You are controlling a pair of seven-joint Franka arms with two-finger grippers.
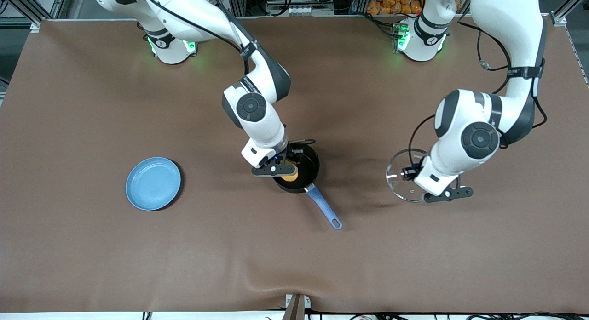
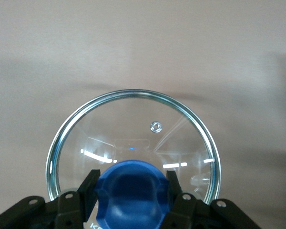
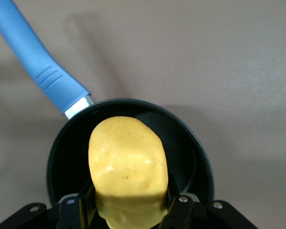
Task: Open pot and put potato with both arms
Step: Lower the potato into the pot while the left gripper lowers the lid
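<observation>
Now potato point(image 3: 127, 167) over pot point(image 1: 309, 167), lid point(image 2: 133, 133) aside

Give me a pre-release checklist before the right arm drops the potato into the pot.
1. Lid off the pot: ok.
2. Left gripper shut on the lid's knob, away from the pot toward the left arm's end: ok.
3. Potato held in the right gripper: ok.
4. Potato over the pot's mouth: ok.
5. Pot bottom free of other items: cannot tell, partly hidden.
</observation>
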